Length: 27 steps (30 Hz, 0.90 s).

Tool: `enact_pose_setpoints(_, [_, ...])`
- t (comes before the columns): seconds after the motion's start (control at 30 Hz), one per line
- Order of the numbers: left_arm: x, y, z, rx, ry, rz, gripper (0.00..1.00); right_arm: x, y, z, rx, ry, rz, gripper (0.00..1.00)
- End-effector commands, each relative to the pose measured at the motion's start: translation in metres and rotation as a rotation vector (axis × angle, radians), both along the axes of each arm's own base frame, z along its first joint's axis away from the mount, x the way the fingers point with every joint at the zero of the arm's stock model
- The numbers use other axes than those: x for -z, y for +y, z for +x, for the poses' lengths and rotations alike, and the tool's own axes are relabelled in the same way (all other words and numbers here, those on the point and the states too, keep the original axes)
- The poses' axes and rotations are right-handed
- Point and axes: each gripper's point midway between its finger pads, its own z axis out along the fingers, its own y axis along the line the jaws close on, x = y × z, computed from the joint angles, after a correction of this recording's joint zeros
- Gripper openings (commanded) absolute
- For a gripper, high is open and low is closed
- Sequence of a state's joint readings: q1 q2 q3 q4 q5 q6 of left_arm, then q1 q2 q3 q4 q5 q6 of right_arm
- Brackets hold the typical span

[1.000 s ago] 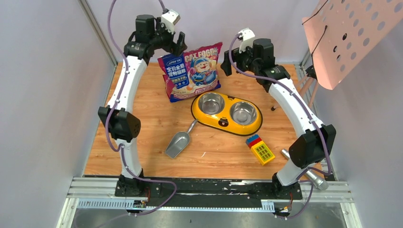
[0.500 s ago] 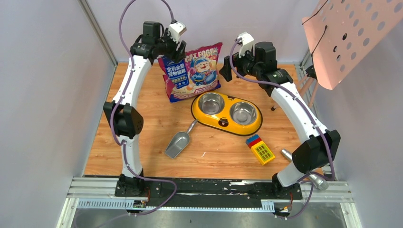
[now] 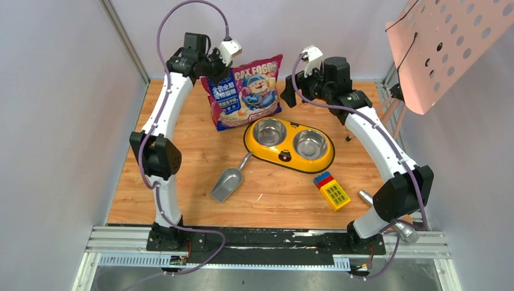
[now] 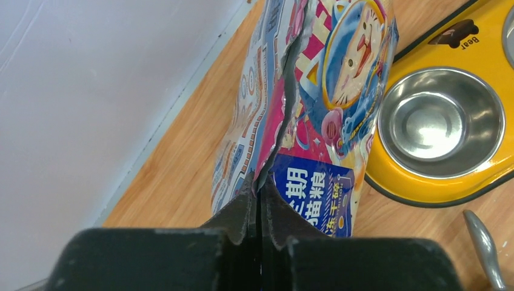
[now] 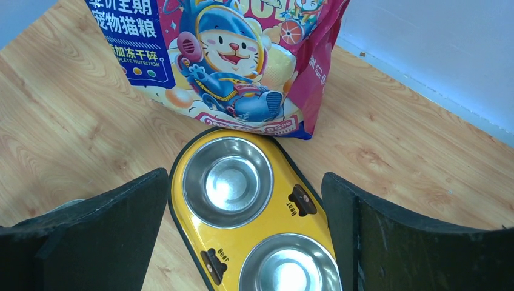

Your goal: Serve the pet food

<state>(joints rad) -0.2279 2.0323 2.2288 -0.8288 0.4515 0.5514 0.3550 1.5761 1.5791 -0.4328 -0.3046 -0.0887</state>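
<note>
The blue-and-magenta cat food bag point(image 3: 245, 91) stands upright at the back of the table. The pet food itself is hidden inside it. My left gripper point(image 3: 213, 70) is shut on the bag's top left corner. In the left wrist view its fingertips point(image 4: 260, 185) pinch the torn upper edge of the bag point(image 4: 315, 121). My right gripper point(image 3: 290, 91) hangs open just right of the bag's top, holding nothing. Between its open fingers point(image 5: 244, 176) the right wrist view shows the yellow double-bowl feeder point(image 5: 273, 224) below, both bowls empty, and the bag point(image 5: 230, 66) behind.
The yellow feeder point(image 3: 290, 159) lies in front of the bag. A grey metal scoop point(image 3: 227, 183) lies to its left front. A toy block point(image 3: 331, 191) and a metal cylinder point(image 3: 400, 227) sit at front right. A pink perforated panel point(image 3: 448, 42) hangs at upper right.
My left gripper moved down onto the bag's top left corner and shut on it. My right gripper drifted slightly left toward the bag and stayed open.
</note>
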Motion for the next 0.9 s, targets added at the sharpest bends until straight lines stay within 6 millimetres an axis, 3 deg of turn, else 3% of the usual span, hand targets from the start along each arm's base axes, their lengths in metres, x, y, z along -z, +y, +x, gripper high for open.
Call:
enact_pose_setpoints(0.0, [-0.053,0.017,-0.022,-0.033,-0.096,0.012,0.0,-0.016,0.0,0.003,0.004,-0.048,0.013,0.98])
enact_pose_setpoints(0.2, [-0.113,0.044,-0.041,-0.121,-0.161,-0.09,0.0,-0.008,0.002,0.01,0.008,-0.031,0.009,0.98])
enact_pose_setpoints(0.33, [-0.134,0.057,-0.059,-0.163,-0.199,-0.087,0.0,-0.001,0.006,0.013,0.006,-0.003,0.022,0.98])
enact_pose_setpoints(0.43, [-0.138,0.063,-0.071,-0.172,-0.209,-0.075,0.0,0.005,0.008,0.014,0.0,0.018,0.028,0.98])
enact_pose_setpoints(0.67, [-0.128,0.069,-0.098,-0.179,-0.178,-0.058,0.03,0.009,0.009,0.013,-0.005,0.034,0.02,0.97])
enact_pose_setpoints(0.7, [-0.123,0.069,-0.099,-0.187,-0.167,-0.06,0.11,0.011,0.008,0.012,-0.005,0.037,0.017,0.97])
enact_pose_setpoints(0.73, [-0.127,0.069,-0.102,-0.192,-0.173,-0.071,0.4,0.013,0.008,0.012,-0.003,0.043,0.015,0.97])
enact_pose_setpoints(0.77, [-0.13,0.067,-0.103,-0.203,-0.169,-0.103,0.54,0.014,0.009,0.012,-0.004,0.05,0.015,0.97])
enact_pose_setpoints(0.8, [-0.138,0.065,-0.108,-0.205,-0.178,-0.131,0.74,0.015,0.009,0.011,-0.005,0.056,0.017,0.97])
enact_pose_setpoints(0.87, [-0.159,0.054,-0.12,-0.179,-0.202,-0.218,0.85,0.017,0.009,0.01,-0.005,0.067,0.02,0.97])
